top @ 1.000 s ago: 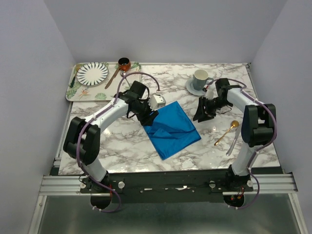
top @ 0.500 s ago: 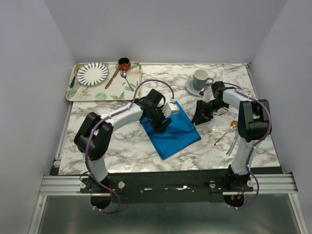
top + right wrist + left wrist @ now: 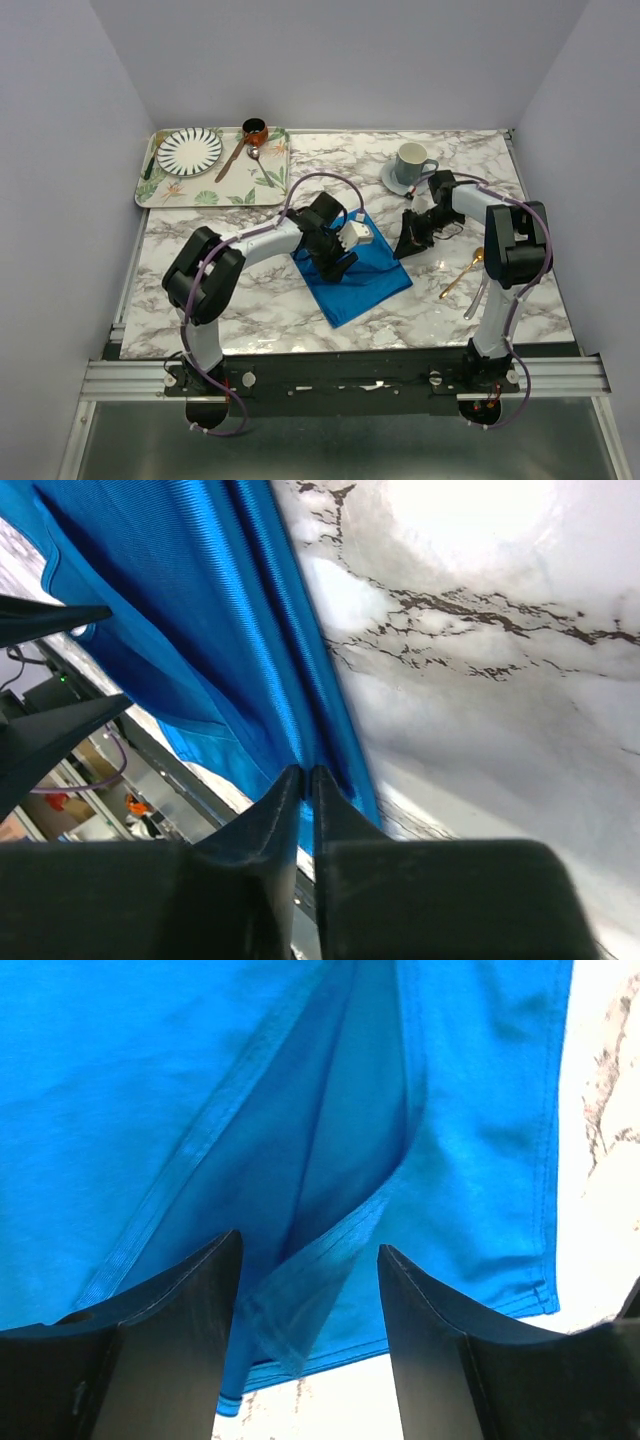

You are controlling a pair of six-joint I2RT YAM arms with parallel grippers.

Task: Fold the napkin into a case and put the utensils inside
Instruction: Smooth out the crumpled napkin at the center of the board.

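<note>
The blue napkin [image 3: 368, 285] lies folded on the marble table, its long side running from upper left to lower right. My left gripper [image 3: 340, 260] hovers low over its upper part, open, and a loose folded flap of the napkin [image 3: 300, 1300] lies between its fingers [image 3: 170, 1340]. My right gripper [image 3: 406, 244] sits at the napkin's right edge. In the right wrist view its jaws [image 3: 305, 772] are pressed together on the folded hem of the napkin [image 3: 210, 640]. The utensils lie right of the cloth: a gold spoon [image 3: 466, 271] and a silver piece [image 3: 479, 297].
A leaf-patterned tray [image 3: 262, 185] at the back left holds a striped plate [image 3: 189, 150], a brown-handled spoon [image 3: 234, 158] and a small brown pot [image 3: 255, 130]. A grey cup [image 3: 410, 160] on a saucer [image 3: 393, 181] stands just behind the right gripper.
My left gripper has swept right from the napkin's left corner onto the cloth. My right gripper has closed at the napkin's right edge.
</note>
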